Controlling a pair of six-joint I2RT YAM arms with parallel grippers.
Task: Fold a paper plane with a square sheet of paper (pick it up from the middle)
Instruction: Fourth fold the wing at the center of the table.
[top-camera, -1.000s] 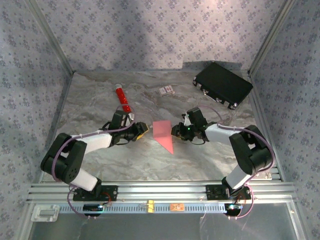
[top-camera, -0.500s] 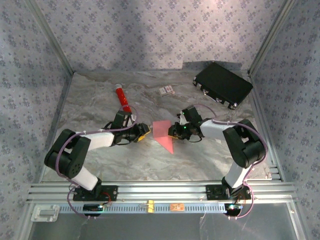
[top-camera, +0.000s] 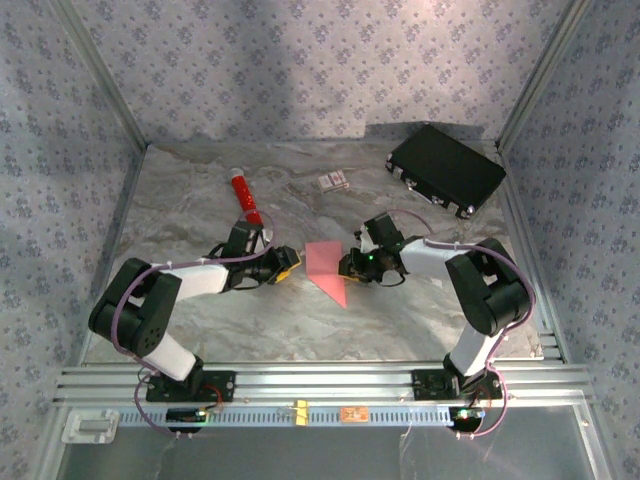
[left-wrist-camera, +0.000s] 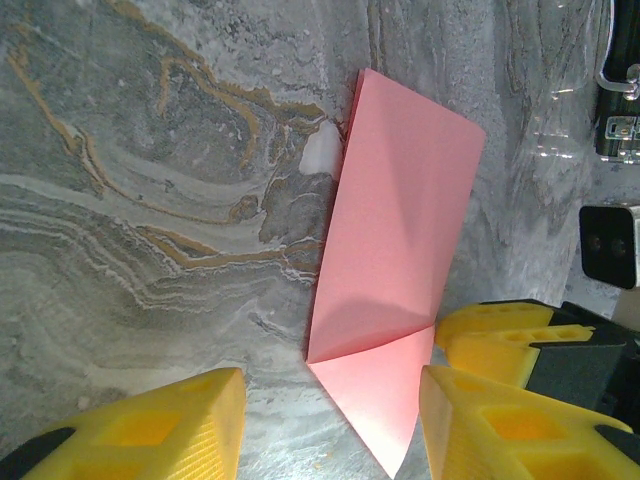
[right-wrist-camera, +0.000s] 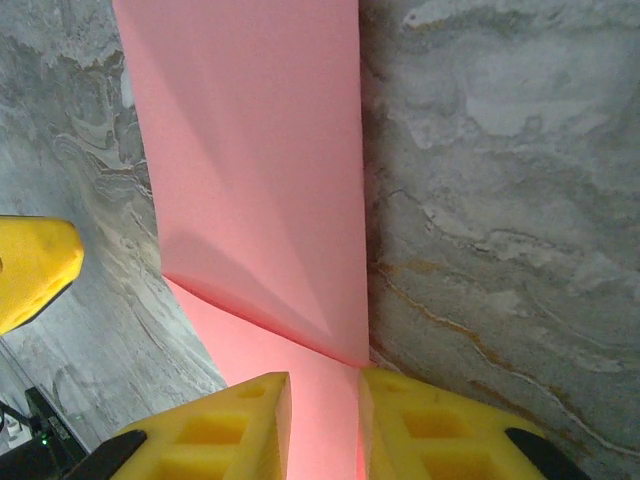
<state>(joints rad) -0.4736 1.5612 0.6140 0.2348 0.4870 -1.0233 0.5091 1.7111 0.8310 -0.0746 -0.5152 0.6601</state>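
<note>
A grey marbled table top (top-camera: 250, 325) sits inside walls of patterned lilac paper, with a ribbed aluminium rail (top-camera: 320, 380) along its near edge, where the two arm bases are bolted.

Beyond the rail, both arms lie low and reach inward, so the grippers meet over the middle of the table. There lies the thin pink-red sheet of paper (top-camera: 325, 264). It is partly folded, with one flap creased over and a pointed corner toward the near edge.

The left gripper (top-camera: 291, 262) rests just beside the sheet's left edge. Its yellow jaws are about half spread and grip nothing. In its wrist view the point of the paper (left-wrist-camera: 400, 220) lies between them, probably to steady it.

The right gripper (right-wrist-camera: 322, 430) has its jaws nearly closed. The tips are set at the end of the crease, likely to flatten it. I cannot tell whether they pinch the paper (right-wrist-camera: 260, 180) or only press on it.

Farther back stand a glossy red cylinder with a white end (top-camera: 243, 200), a small white-and-red printed card (top-camera: 333, 181) and a black rectangular case (top-camera: 445, 168), all well apart from the work.
</note>
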